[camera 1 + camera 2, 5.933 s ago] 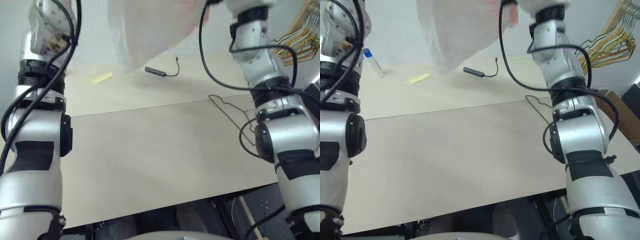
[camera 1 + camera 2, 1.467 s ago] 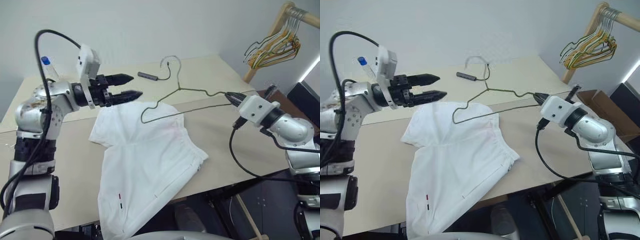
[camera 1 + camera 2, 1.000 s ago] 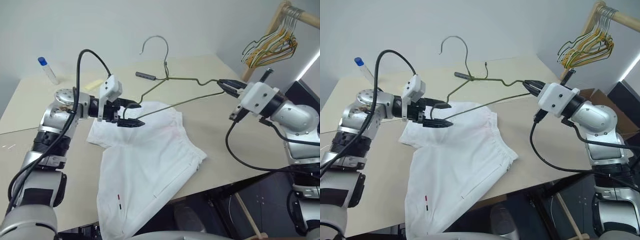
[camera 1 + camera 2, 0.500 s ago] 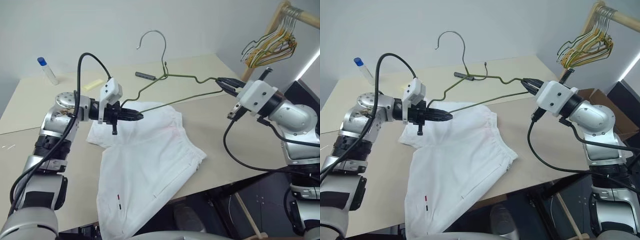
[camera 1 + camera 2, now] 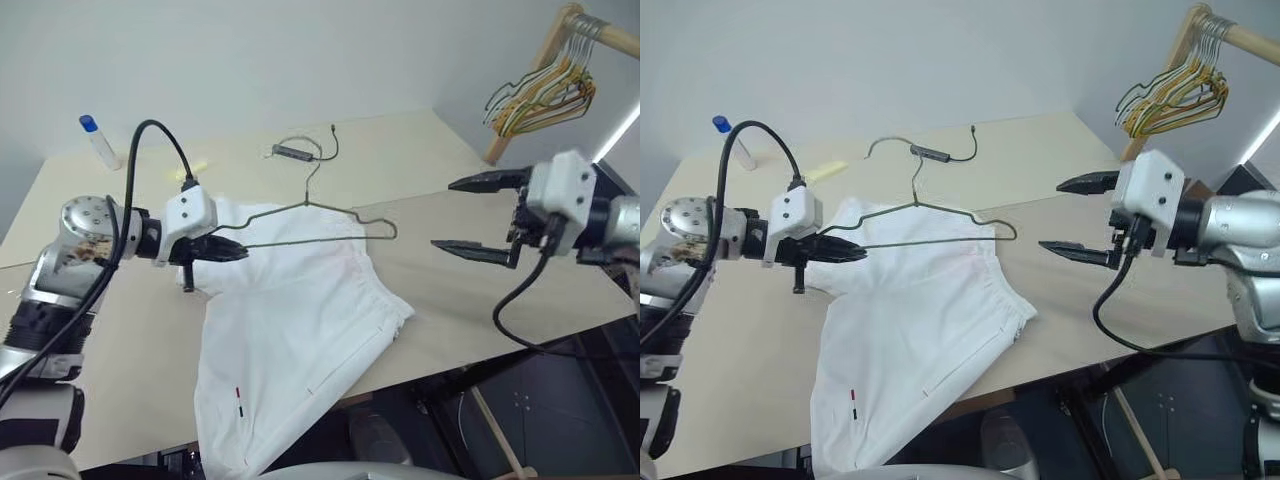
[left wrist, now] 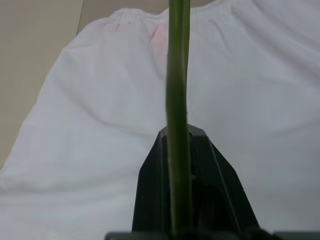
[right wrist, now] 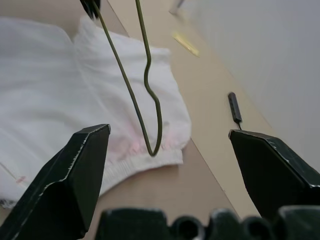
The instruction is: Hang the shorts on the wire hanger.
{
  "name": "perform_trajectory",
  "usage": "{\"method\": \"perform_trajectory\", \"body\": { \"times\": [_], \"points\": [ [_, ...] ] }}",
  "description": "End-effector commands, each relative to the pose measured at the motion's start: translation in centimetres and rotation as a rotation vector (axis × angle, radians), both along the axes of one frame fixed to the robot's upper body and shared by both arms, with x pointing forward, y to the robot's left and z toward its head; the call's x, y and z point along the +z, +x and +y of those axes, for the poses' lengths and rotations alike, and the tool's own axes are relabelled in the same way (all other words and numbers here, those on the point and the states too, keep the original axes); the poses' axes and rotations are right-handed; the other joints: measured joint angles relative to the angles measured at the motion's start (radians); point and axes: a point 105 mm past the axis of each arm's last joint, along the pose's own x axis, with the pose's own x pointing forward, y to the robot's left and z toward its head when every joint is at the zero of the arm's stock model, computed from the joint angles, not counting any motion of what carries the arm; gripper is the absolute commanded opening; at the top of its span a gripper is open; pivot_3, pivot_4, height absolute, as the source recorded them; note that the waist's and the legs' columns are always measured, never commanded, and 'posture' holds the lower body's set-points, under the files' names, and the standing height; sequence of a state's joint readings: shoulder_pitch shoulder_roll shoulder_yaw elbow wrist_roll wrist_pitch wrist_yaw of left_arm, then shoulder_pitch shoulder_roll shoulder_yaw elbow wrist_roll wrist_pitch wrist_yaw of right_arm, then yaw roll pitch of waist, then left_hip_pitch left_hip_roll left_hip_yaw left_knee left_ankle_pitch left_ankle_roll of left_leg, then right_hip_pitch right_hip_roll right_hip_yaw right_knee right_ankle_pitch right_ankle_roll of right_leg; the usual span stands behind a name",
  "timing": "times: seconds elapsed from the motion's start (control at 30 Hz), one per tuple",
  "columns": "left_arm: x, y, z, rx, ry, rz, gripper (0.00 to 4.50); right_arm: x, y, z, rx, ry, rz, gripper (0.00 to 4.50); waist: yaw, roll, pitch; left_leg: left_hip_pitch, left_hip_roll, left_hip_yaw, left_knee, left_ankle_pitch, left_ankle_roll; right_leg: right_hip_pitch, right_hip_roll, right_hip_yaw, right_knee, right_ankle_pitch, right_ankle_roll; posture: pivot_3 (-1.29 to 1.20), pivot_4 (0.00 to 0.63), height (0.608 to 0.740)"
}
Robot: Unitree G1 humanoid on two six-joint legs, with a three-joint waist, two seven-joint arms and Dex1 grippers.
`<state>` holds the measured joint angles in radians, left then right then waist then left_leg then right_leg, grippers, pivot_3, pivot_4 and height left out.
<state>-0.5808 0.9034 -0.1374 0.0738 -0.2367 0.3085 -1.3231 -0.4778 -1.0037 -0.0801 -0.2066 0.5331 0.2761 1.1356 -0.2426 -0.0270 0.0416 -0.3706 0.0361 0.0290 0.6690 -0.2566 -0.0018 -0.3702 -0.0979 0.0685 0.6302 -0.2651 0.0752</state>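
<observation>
Across the middle of the frame the shorts [image 5: 290, 320] lie flat on the table [image 5: 420, 180], the wire hanger [image 5: 310, 222] held over their waistband, clamped at one corner by the left gripper [image 5: 225, 252], likely for threading, while the right gripper [image 5: 478, 215] stands spread and empty at right.

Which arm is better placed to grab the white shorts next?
The right. Its gripper hangs open and empty beside the white thin-fabric shorts, while the left gripper is shut on one end of the thin olive-green wire hanger.
</observation>
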Motion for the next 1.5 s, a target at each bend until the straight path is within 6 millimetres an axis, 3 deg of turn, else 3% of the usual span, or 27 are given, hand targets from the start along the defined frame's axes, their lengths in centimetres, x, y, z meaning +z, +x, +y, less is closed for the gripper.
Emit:
{"method": "perform_trajectory", "body": {
  "times": [0.03, 0.17, 0.37, 0.5, 0.8, 0.93, 1.03, 1.17, 1.3, 1.4, 1.5],
  "points": [
    [1.3, -0.4, -1.3, -0.048, -0.026, -0.059, 0.0, -0.3, 0.6, 1.8, 0.034, -0.09, 0.06, 4.22, 0.008, 0.001, 0.0, 0.0, 0.0, 0.001, 0.0, 0.0, 0.0, 0.0, 0.0, 0.0, 0.0, 0.0, 0.0, -0.18, 0.0, 0.74],
    [1.5, -0.7, -2.2, -0.066, -0.048, -0.062, 0.0, -3.0, 2.4, 2.4, -0.035, -0.289, 0.182, 4.22, 0.021, 0.001, 0.001, -0.004, 0.0, 0.001, 0.0, 0.0, 0.0, -0.005, 0.0, 0.0, 0.0, 0.0, 0.0, -0.18, 0.0, 0.74],
    [1.6, -0.7, -2.6, -0.07, -0.056, -0.064, 0.0, -4.6, 4.1, 3.9, -0.079, -0.357, 0.249, 4.22, 0.036, 0.001, 0.001, -0.022, -0.001, 0.0, 0.01, 0.0, 0.001, -0.023, 0.0, 0.0, 0.011, 0.0, 0.0, -0.17, 0.0, 0.74],
    [1.4, -0.9, -2.7, -0.08, -0.052, -0.061, 0.0, -4.4, 4.2, 5.1, -0.067, -0.346, 0.267, 3.36, 0.037, 0.002, 0.001, -0.022, -0.001, -0.001, 0.01, 0.0, 0.001, -0.023, 0.0, 0.0, 0.012, 0.0, 0.0, -0.17, 0.0, 0.74],
    [1.6, -0.8, -3.2, -0.107, -0.057, -0.068, 0.0, -5.1, 4.1, 6.4, -0.041, -0.378, 0.274, 0.2, 0.035, 0.002, 0.001, -0.021, -0.001, -0.001, 0.01, 0.0, 0.001, -0.022, 0.0, 0.0, 0.012, 0.0, 0.0, -0.19, 0.0, 0.74],
    [1.7, -0.7, -3.3, -0.123, -0.067, -0.08, 0.0, -5.2, 4.2, 6.3, -0.052, -0.374, 0.271, 0.02, 0.033, 0.002, 0.001, -0.021, -0.001, -0.001, 0.01, 0.0, 0.001, -0.022, 0.0, 0.0, 0.012, 0.0, 0.0, -0.19, 0.0, 0.74],
    [2.2, -0.6, -3.5, -0.137, -0.123, -0.087, 0.7, -5.3, 4.2, 5.7, -0.072, -0.356, 0.276, 0.0, 0.034, 0.002, 0.001, -0.021, -0.001, -0.001, 0.011, 0.0, 0.001, -0.022, 0.0, 0.0, 0.012, 0.0, 0.0, -0.19, 0.0, 0.74],
    [3.2, 0.3, -1.9, -0.076, -0.209, -0.092, 2.07, -5.3, 2.9, 3.5, -0.109, -0.283, 0.343, 0.0, 0.036, 0.002, 0.001, -0.022, -0.001, -0.002, 0.011, 0.0, 0.001, -0.021, 0.0, 0.0, 0.012, 0.0, 0.0, -0.19, 0.0, 0.74],
    [4.2, 0.6, 1.1, 0.042, -0.31, -0.095, 3.29, -6.2, 1.3, -0.6, -0.258, -0.173, 0.465, 0.0, 0.036, 0.001, 0.001, -0.022, -0.001, -0.003, 0.011, 0.0, 0.001, -0.021, 0.0, -0.001, 0.012, 0.0, 0.0, -0.2, 0.0, 0.74],
    [5.1, 0.3, 1.5, 0.095, -0.41, -0.139, 4.26, -7.2, 0.4, -3.4, -0.396, -0.088, 0.553, 0.0, 0.035, 0.001, 0.0, -0.021, -0.001, -0.003, 0.011, -0.001, 0.001, -0.02, 0.0, -0.001, 0.012, 0.0, 0.0, -0.19, 0.0, 0.74],
    [5.4, -1.2, 0.5, 0.103, -0.505, -0.127, 4.45, -10.0, -1.2, -6.7, -0.579, 0.072, 0.702, 0.0, 0.039, 0.0, 0.0, -0.018, -0.001, -0.003, 0.01, -0.001, 0.001, -0.017, 0.0, -0.001, 0.012, 0.0, 0.0, -0.17, 0.0, 0.74]
  ]
}}
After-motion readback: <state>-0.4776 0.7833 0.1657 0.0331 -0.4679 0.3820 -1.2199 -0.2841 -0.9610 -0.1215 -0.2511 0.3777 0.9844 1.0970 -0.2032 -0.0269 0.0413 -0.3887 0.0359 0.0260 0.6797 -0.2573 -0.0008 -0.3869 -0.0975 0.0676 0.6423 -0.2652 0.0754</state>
